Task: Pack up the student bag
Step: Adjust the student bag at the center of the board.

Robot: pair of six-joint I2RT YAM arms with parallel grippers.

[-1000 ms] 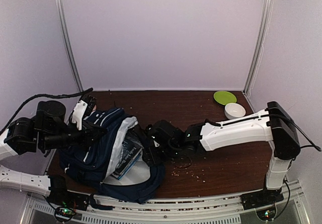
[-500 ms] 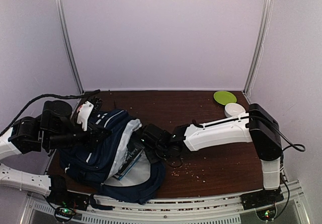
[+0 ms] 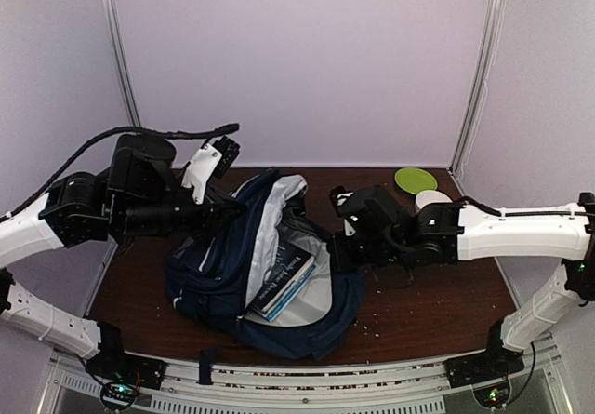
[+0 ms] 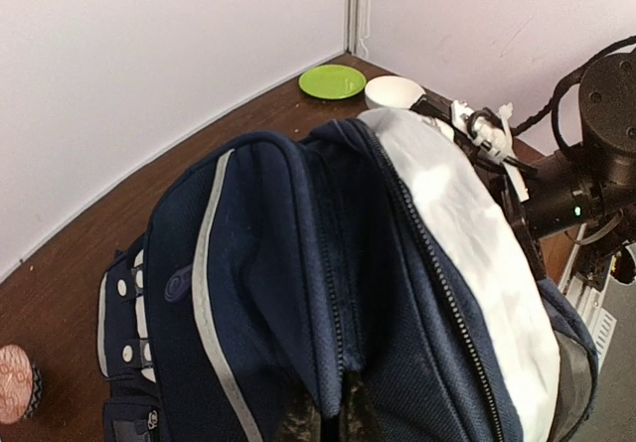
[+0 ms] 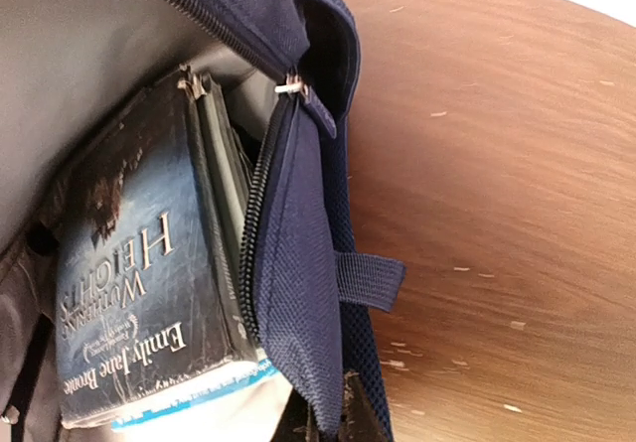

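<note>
Both tight on student bag (image 3: pixel 218 279): left tool (image 4: pixel 334 424), right tool (image 5: pixel 331 424); book (image 5: pixel 129 293) title right-wrist only.

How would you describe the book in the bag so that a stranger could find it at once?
Start at the large navy student bag lying open on the brown table. Look into its mouth, against the light grey lining. There lies a paperback, marked out from the pale fabric around it by its dark cover reading Wuthering Heights.
</note>
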